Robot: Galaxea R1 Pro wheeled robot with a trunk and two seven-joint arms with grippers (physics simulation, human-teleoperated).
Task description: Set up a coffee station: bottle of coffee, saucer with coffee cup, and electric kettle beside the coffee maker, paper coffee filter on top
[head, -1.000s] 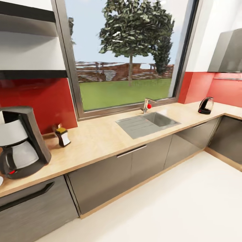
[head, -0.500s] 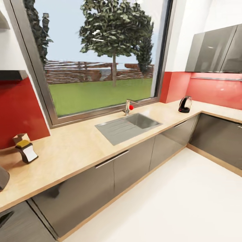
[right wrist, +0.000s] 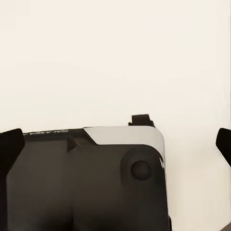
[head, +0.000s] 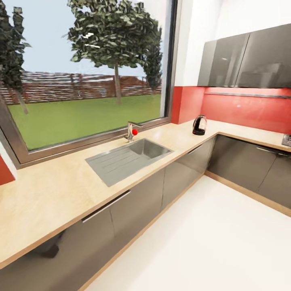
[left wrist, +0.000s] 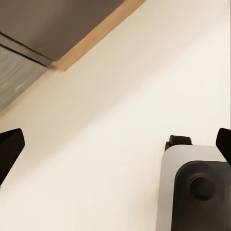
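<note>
The electric kettle, dark glass with a black handle, stands far off on the countertop near the corner under the red backsplash. The long light-wood countertop runs from the near left to that corner, then turns right. In the left wrist view my left gripper is open over the pale floor, with a black fingertip at each side edge and nothing between them. In the right wrist view my right gripper is open too, hanging over my own base.
A steel sink with a red-knobbed tap sits in the countertop below a large window. Grey cabinet fronts line the floor. Dark wall cabinets hang above the right run. A wooden plinth edges the floor.
The head camera has swung right. The coffee maker and the bottle of coffee slid out of view at the left, and the kettle and corner cabinets came closer to the middle.
</note>
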